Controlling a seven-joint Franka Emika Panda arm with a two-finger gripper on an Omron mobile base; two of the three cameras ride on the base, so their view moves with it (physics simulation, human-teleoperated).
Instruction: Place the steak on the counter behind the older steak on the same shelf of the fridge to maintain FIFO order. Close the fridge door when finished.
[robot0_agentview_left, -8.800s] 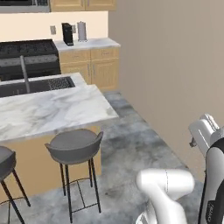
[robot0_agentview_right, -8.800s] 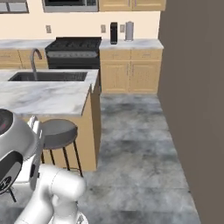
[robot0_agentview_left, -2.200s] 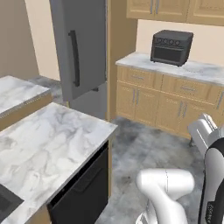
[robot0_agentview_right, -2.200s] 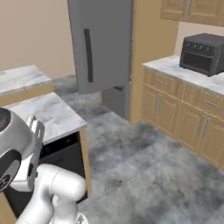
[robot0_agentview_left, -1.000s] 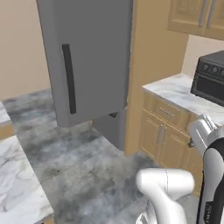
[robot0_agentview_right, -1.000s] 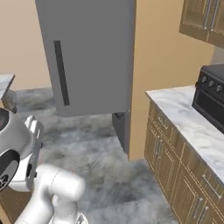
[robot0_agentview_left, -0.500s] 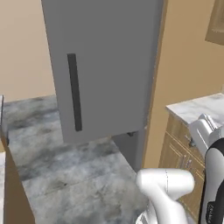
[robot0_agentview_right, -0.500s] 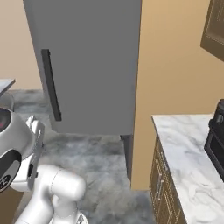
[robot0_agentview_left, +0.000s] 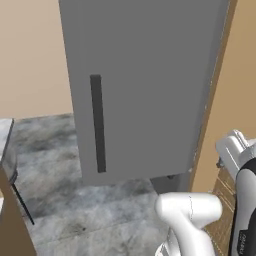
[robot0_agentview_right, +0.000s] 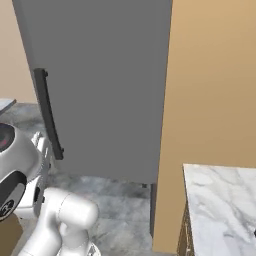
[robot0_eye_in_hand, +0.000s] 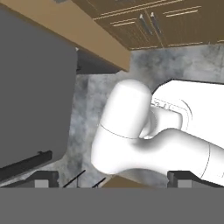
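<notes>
Ahead, fridge door (robot0_agentview_left: 145, 85) ajar, its handle (robot0_agentview_left: 98, 122) upright; gripper (robot0_eye_in_hand: 113, 178) spread wide, empty, pointing floorward, well short of it.

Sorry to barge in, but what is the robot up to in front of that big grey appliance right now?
The robot faces the fridge, whose fridge door is ajar but hides the inside; its black bar handle is untouched. The arm is folded near the base, and the gripper is open and holds nothing. A corner of the marbled counter sits to the right beside the wood side panel. No steak is visible, so the job has barely begun.
</notes>
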